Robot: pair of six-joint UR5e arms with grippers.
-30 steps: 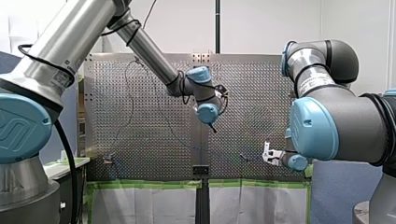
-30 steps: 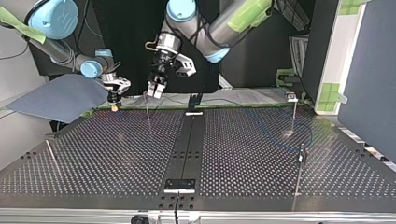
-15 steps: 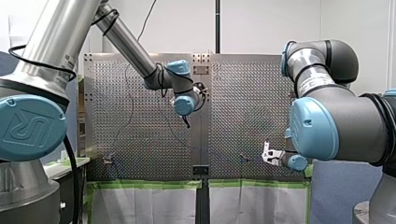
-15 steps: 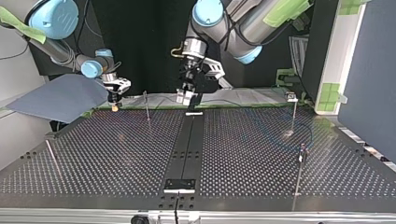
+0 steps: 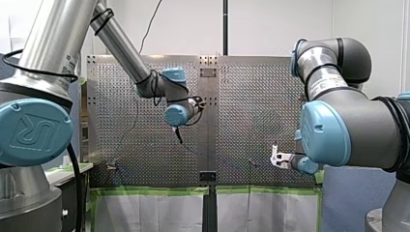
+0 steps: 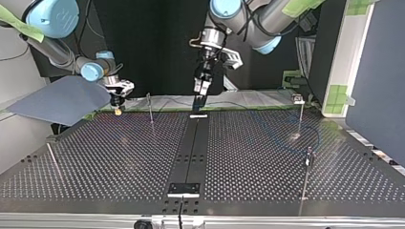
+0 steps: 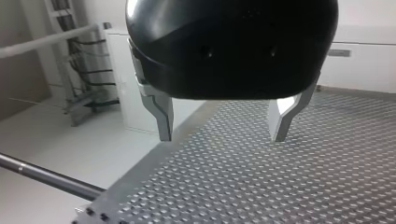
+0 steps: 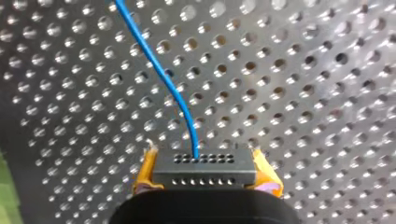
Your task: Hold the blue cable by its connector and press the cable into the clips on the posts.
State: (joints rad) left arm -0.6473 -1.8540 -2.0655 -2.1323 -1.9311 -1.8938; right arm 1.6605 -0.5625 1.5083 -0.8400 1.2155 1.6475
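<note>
My right pincer (image 8: pixel 204 182) grips the black connector (image 8: pixel 205 169) of the blue cable (image 8: pixel 154 60) at the tabletop's (image 8: pixel 303 93) arm-side edge, while my left pincer (image 7: pixel 222 135) hangs wide and empty above that edge's middle and should, I judge, take the cable close beside a post (image 6: pixel 150 109).

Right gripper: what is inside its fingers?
My right gripper holds a black connector between yellow pads; the blue cable leaves its face. The connector's back is covered by the gripper itself.

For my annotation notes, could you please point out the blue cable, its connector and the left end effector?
blue cable (image 8: pixel 164 79): right wrist view, midway along the visible strand.
connector (image 8: pixel 204 171): right wrist view, its pin-hole face.
left end effector (image 7: pixel 222 138): left wrist view, midway between its fingertips.
</note>
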